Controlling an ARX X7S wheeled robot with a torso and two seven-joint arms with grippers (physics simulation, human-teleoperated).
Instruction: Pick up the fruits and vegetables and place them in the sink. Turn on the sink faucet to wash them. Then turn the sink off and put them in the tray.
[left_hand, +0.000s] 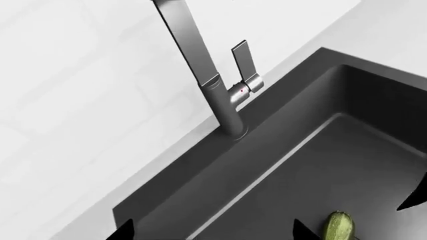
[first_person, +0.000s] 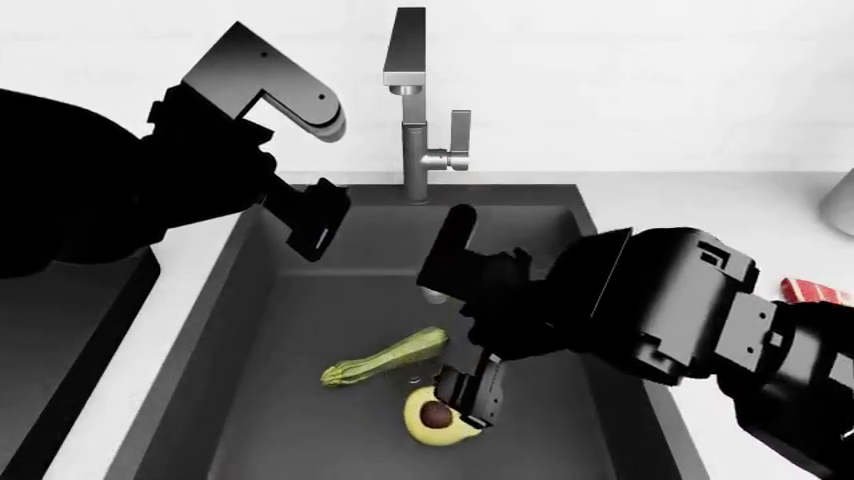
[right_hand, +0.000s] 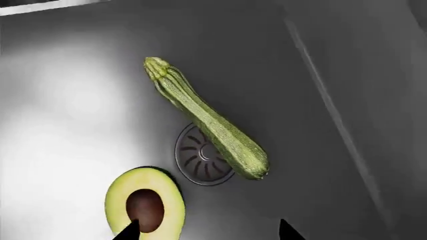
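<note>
The zucchini (first_person: 387, 358) (right_hand: 207, 120) (left_hand: 337, 225) lies across the round drain (right_hand: 197, 162) on the sink (first_person: 267, 300) floor. The halved avocado (first_person: 434, 420) (right_hand: 143, 200) rests beside it, pit up. My right gripper (first_person: 457, 320) (right_hand: 208, 231) hangs open over them, and one fingertip overlaps the avocado's pit in the right wrist view. My left gripper (first_person: 318, 222) (left_hand: 212, 235) stands open above the basin's back left corner, holding nothing. The sink faucet (first_person: 411, 110) (left_hand: 200, 70) rises behind the basin, its lever (first_person: 461, 135) (left_hand: 243, 62) upright. The black tray (first_person: 96, 345) shows left of the sink, partly hidden by my left arm.
A red-and-white bacon piece (first_person: 814, 292) lies on the white counter right of the sink. A grey rounded object (first_person: 841, 200) is cut off at the right edge. A white tiled wall stands behind the faucet.
</note>
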